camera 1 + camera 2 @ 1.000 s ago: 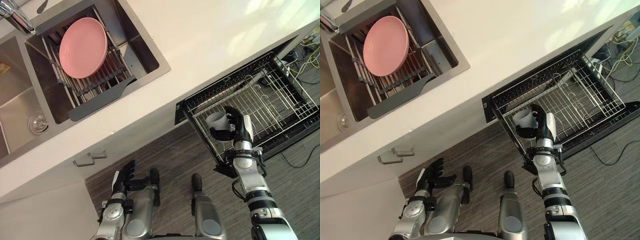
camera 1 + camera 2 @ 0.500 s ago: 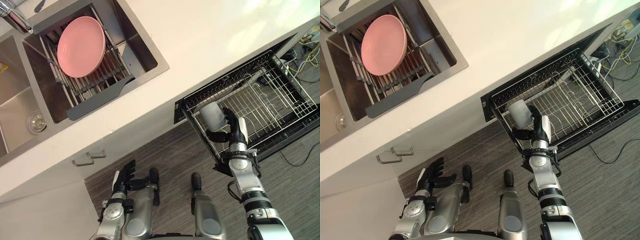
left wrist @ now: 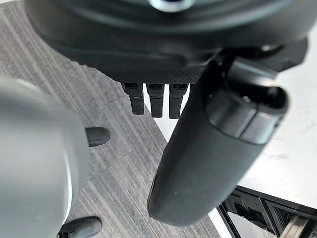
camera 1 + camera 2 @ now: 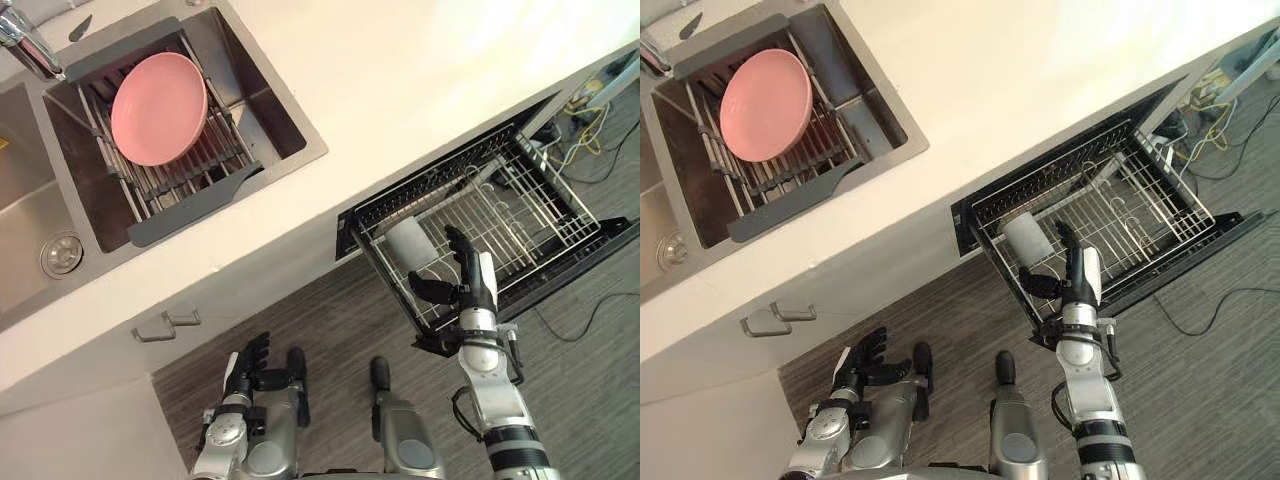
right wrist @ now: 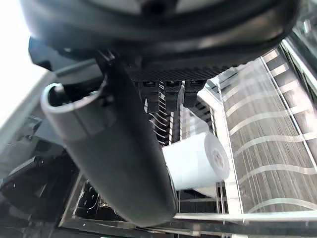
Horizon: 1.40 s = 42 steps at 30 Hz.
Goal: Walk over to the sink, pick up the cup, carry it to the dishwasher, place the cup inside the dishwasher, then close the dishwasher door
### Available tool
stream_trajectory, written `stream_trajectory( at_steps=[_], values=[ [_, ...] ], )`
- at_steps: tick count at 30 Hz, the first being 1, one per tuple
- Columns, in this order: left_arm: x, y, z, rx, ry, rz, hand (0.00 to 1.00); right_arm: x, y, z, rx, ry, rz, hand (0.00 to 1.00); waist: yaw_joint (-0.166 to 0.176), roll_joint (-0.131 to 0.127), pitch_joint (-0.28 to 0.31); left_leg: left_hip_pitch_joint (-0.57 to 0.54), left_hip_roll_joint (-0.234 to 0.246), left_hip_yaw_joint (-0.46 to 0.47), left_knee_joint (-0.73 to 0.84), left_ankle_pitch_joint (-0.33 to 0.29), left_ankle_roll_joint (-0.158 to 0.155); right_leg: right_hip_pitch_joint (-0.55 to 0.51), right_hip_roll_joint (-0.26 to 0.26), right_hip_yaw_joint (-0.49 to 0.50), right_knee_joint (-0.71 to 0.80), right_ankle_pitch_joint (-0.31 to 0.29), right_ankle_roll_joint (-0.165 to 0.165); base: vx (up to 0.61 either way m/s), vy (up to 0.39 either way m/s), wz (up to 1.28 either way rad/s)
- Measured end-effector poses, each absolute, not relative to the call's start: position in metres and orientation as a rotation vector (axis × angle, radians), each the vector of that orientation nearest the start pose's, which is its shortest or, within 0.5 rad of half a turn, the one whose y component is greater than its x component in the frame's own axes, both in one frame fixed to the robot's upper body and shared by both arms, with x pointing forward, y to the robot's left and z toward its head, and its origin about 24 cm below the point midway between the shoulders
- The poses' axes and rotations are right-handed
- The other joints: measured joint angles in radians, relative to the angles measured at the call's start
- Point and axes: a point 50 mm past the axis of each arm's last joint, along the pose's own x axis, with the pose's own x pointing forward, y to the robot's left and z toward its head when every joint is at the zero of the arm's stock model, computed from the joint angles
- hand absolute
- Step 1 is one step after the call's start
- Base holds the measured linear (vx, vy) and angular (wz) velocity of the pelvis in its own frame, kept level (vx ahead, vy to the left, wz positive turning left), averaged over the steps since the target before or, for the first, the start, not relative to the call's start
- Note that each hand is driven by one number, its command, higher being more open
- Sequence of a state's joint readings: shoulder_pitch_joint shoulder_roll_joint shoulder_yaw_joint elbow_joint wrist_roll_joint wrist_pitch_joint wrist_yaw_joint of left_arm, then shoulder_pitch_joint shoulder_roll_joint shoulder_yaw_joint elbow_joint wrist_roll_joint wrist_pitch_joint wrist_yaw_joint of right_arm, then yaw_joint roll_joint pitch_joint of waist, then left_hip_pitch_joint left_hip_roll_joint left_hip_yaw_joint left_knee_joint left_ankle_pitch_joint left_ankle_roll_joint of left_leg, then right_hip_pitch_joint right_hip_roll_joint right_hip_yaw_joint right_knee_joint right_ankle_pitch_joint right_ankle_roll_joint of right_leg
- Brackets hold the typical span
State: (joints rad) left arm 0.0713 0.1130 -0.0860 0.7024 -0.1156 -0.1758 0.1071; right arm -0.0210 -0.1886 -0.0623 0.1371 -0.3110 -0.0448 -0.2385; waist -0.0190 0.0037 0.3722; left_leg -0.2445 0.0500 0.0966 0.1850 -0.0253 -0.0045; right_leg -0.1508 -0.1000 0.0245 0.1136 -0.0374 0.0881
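A pale grey cup lies on its side in the near left corner of the pulled-out wire rack of the dishwasher. My right hand stands just beside it on the near side, open, fingers straight, holding nothing. In the right wrist view the cup rests on the rack wires past the straight fingers. My left hand hangs low by the cabinet front, open and idle.
The dishwasher door stands at the outer edge of the rack, over the wooden floor. The white counter runs above it. At the far left is the steel sink, with a pink plate in a drying rack. Loose cables lie at right.
The right hand has let go of the cup, which now lies on its side in the rack. The fingers have straightened. The camera has shifted a little.
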Motion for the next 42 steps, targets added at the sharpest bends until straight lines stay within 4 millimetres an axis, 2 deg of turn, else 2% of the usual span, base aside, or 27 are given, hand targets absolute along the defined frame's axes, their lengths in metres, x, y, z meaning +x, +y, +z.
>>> stream_trajectory(
  at_steps=[3, 10, 16, 22, 27, 32, 38, 42],
  values=[
    [0.17, 0.181, -0.11, 0.058, 0.633, 0.121, 0.9, 0.245, -0.213, 0.031, -0.547, 0.019, -0.275, 0.9, -0.001, -0.003, -0.029, 0.01, -0.001, 0.0, 0.0, 0.0, 0.001, 0.016, -0.001, -0.001, -0.012, 0.004, 0.004, -0.01, 0.0, 0.0],
    [0.157, 0.182, -0.119, 0.076, 0.696, 0.12, 0.9, 0.234, -0.209, 0.023, -0.522, 0.054, -0.264, 0.9, -0.006, -0.001, -0.088, 0.03, 0.002, 0.0, -0.008, -0.002, -0.003, 0.034, 0.002, -0.003, -0.032, 0.008, 0.002, 0.0, -0.001, 0.0],
    [0.146, 0.183, -0.127, 0.078, 0.752, 0.126, 0.9, 0.221, -0.203, 0.027, -0.308, 0.02, -0.268, 0.9, -0.006, 0.0, -0.126, 0.073, 0.001, 0.0, -0.04, 0.002, -0.004, 0.086, 0.002, -0.007, -0.076, 0.02, 0.001, 0.03, -0.003, 0.0],
    [0.137, 0.181, -0.133, 0.088, 0.791, 0.119, 0.9, 0.209, -0.195, 0.032, -0.217, -0.021, -0.263, 0.9, -0.005, 0.007, -0.167, 0.123, -0.001, -0.002, -0.077, 0.007, -0.011, 0.133, 0.002, -0.02, -0.102, 0.02, 0.001, 0.05, -0.013, 0.02],
    [0.134, 0.18, -0.135, 0.086, 0.807, 0.12, 0.9, 0.201, -0.188, 0.047, -0.202, -0.092, -0.253, 0.9, -0.004, 0.008, -0.183, 0.144, -0.001, -0.011, -0.08, 0.006, -0.012, 0.163, 0.001, -0.034, -0.104, 0.014, -0.006, 0.01, -0.007, 0.06],
    [0.129, 0.181, -0.139, 0.091, 0.832, 0.122, 0.9, 0.193, -0.176, 0.065, -0.186, -0.179, -0.216, 0.9, -0.005, 0.007, -0.204, 0.15, -0.005, -0.059, -0.078, 0.005, -0.016, 0.188, 0.001, -0.082, -0.093, -0.005, -0.012, -0.02, -0.021, 0.25],
    [0.123, 0.184, -0.142, 0.104, 0.858, 0.124, 0.9, 0.191, -0.169, 0.084, -0.188, -0.283, -0.197, 0.9, 0.004, 0.006, -0.223, 0.149, -0.014, -0.122, -0.096, 0.025, -0.024, 0.209, -0.002, -0.145, -0.075, -0.031, -0.02, 0.0, -0.034, 0.33],
    [0.123, 0.186, -0.143, 0.109, 0.868, 0.127, 0.9, 0.195, -0.166, 0.092, -0.199, -0.325, -0.175, 0.9, 0.005, 0.006, -0.224, 0.114, -0.017, -0.12, -0.088, 0.033, -0.024, 0.208, -0.005, -0.193, -0.07, -0.037, -0.022, -0.01, -0.016, 0.35]
  ],
)
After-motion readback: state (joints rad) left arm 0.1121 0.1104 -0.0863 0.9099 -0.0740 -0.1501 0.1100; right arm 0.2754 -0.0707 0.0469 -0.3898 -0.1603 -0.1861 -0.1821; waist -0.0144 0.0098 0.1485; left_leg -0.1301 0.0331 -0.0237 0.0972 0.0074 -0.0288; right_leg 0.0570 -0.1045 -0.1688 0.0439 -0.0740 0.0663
